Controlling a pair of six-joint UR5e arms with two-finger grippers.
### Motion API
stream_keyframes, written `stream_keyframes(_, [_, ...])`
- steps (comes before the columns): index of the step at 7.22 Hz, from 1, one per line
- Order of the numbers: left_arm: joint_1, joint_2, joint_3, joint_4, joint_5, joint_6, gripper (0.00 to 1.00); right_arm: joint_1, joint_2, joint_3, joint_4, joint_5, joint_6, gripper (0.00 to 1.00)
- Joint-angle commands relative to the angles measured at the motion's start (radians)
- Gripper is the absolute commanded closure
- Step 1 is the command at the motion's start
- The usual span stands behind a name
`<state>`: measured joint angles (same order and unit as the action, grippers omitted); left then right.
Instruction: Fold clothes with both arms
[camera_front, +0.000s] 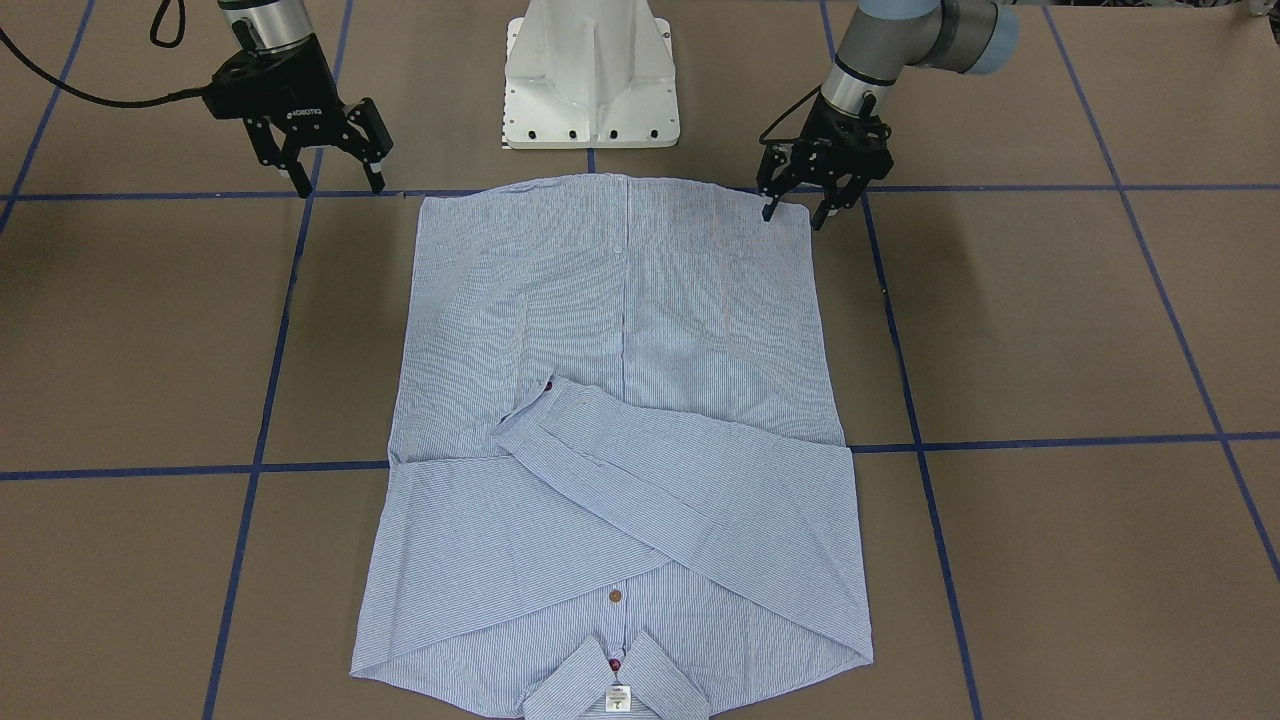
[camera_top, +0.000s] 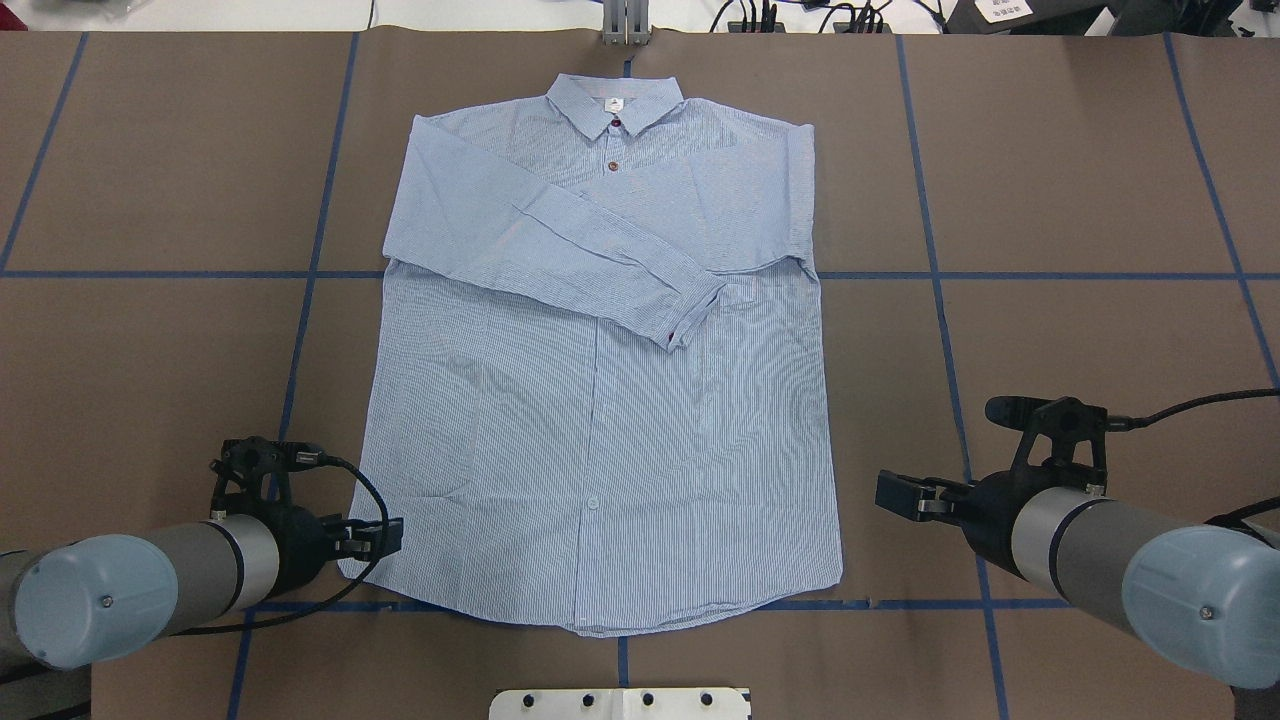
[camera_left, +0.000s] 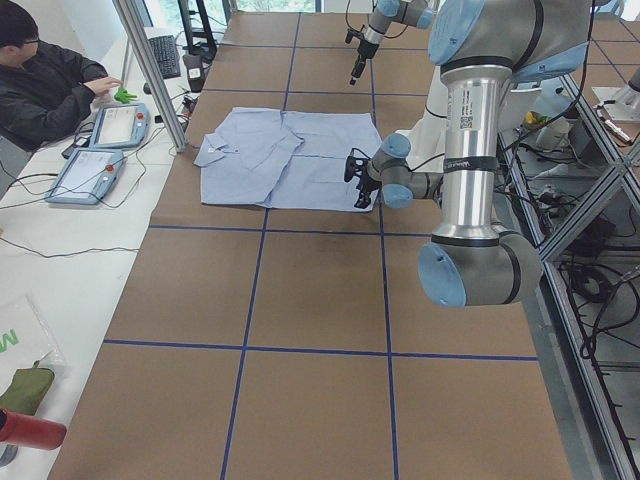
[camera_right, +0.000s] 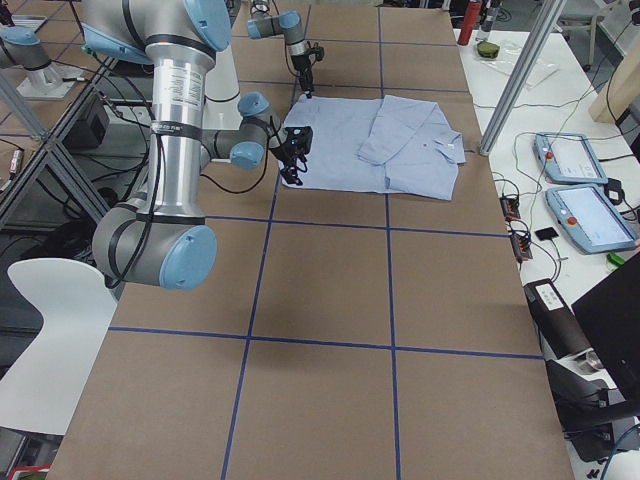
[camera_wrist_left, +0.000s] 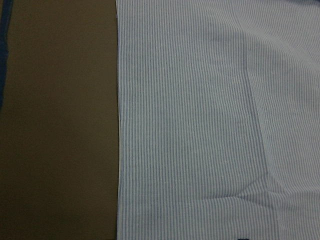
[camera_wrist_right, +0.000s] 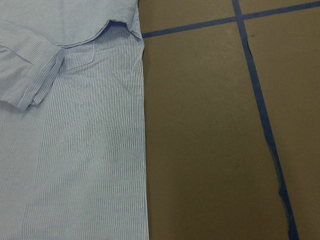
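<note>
Read the overhead view as a dial, with 12 o'clock at the far edge. The brown table (camera_top: 1050, 180), crossed by a grid of blue tape, fills the whole view.

At its centre the shirt (camera_top: 600, 430) lies flat, front up and buttoned. Its collar is at 12 o'clock and its hem at 6 o'clock, close to the robot. Both sleeves are folded in across the chest. The one coming from the 10 o'clock shoulder lies on top and runs diagonally toward 4 o'clock.

The left arm (camera_top: 120, 590) comes in from 8 o'clock and the right arm (camera_top: 1130, 570) from 4 o'clock. The white pedestal base (camera_top: 620, 703) sits at 6 o'clock, just off the hem.

The left gripper (camera_front: 794, 218) is at the 7 o'clock hem corner with its jaws spread wide. One fingertip is over the cloth and the other is past the side edge; whether either one touches cannot be told. Its wrist camera sees that side edge close up against bare table.

The right gripper (camera_front: 340, 188) is also wide apart and holds nothing. It hangs over bare table at 4 o'clock, off the shirt's other side edge.

The top sleeve's cuff (camera_top: 690, 315) ends just right of the placket. A brown button (camera_top: 613, 166) sits below the collar, a dark red button (camera_top: 615, 123) closes it, and a small white label (camera_top: 616, 104) shows inside the neck
</note>
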<state>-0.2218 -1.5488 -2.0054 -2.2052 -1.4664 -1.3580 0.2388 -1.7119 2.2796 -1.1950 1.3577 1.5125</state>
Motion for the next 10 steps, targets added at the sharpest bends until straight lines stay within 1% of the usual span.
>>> stream_keyframes(1, [0.024,0.004,0.001,0.007,0.000,-0.019,0.40,-0.001,-0.002,0.000,0.000,0.000,0.000,0.00])
stream_keyframes(6, [0.029,0.004,-0.007,0.073,-0.002,-0.026,0.40,-0.003,-0.003,-0.002,0.000,0.000,0.000,0.00])
stream_keyframes(10, [0.029,0.004,-0.007,0.096,-0.003,-0.026,0.39,-0.004,-0.003,-0.003,0.000,0.000,0.000,0.00])
